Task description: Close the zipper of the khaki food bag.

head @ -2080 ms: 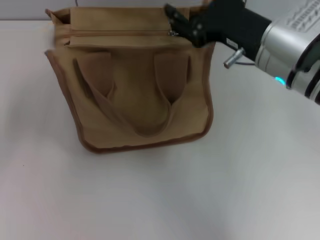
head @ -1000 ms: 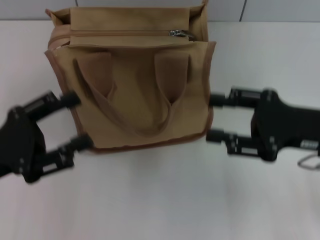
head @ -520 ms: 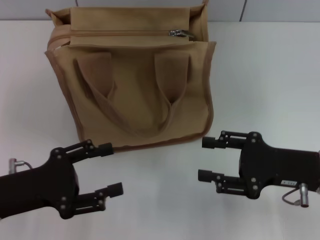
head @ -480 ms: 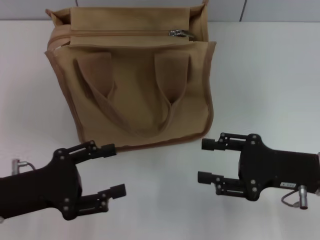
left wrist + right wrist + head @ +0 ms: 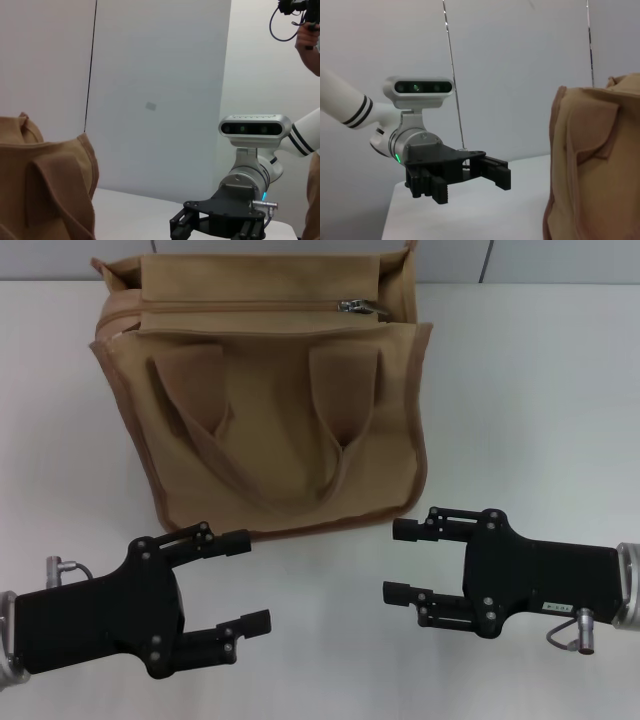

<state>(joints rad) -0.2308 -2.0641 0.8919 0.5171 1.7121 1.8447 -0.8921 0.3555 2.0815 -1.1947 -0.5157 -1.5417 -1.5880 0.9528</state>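
Observation:
The khaki food bag (image 5: 270, 430) stands at the far middle of the white table, handles hanging down its front. The zipper (image 5: 240, 307) runs along its top flap and looks shut along its length, with the silver pull tab (image 5: 358, 307) at its right end. My left gripper (image 5: 250, 578) is open and empty near the table's front left, apart from the bag. My right gripper (image 5: 396, 560) is open and empty at the front right, just below the bag's right corner. The bag also shows in the left wrist view (image 5: 45, 190) and the right wrist view (image 5: 595, 160).
The white table (image 5: 520, 390) lies bare to the right of the bag. A pale wall stands behind. The left wrist view shows the right gripper (image 5: 215, 227) across the table; the right wrist view shows the left gripper (image 5: 470, 182).
The right gripper left the zipper pull and drew back to the front. Both arms came down to the table's front and edged inward. The bag has not moved.

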